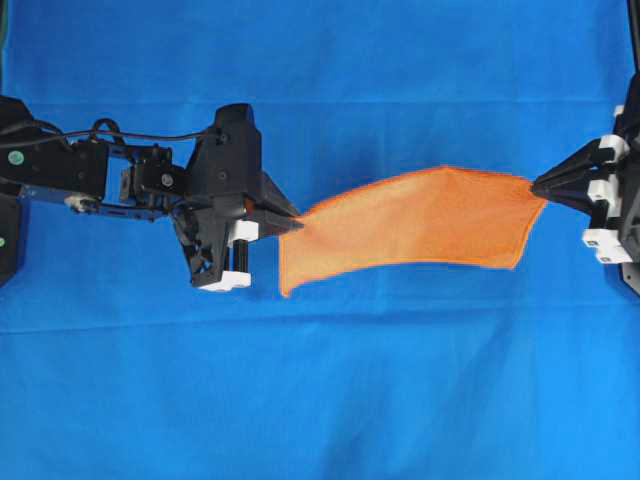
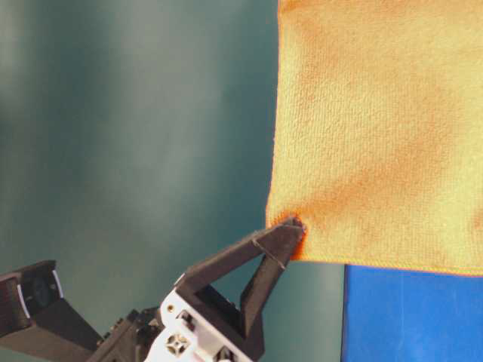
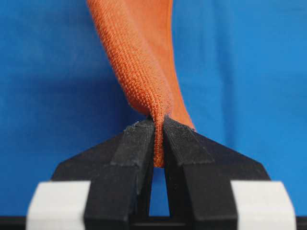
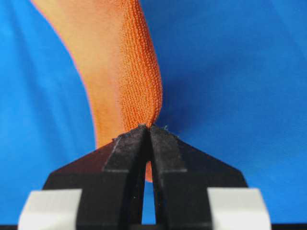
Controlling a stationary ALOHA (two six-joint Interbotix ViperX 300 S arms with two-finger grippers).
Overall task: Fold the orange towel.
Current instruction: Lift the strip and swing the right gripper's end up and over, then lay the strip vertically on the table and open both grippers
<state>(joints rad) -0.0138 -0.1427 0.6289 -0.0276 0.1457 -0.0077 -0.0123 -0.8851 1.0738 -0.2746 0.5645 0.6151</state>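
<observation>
The orange towel (image 1: pixel 415 225) hangs in the air above the blue table covering, stretched between both arms and sagging in a curve. My left gripper (image 1: pixel 297 226) is shut on the towel's left corner; in the left wrist view the orange towel (image 3: pixel 139 62) is pinched between the black fingertips (image 3: pixel 139 139) at my left gripper (image 3: pixel 159 125). My right gripper (image 1: pixel 537 185) is shut on the towel's right corner, and the right wrist view shows the orange towel (image 4: pixel 129 72) clamped in my right gripper (image 4: pixel 146 128). In the table-level view the orange towel (image 2: pixel 377 128) hangs like a sheet, one gripper (image 2: pixel 294 226) holding its lower corner.
The blue table covering (image 1: pixel 320 400) spreads under everything. The left arm's body (image 1: pixel 90 175) stretches in from the left edge, and the right arm's mount (image 1: pixel 615 200) sits at the right edge.
</observation>
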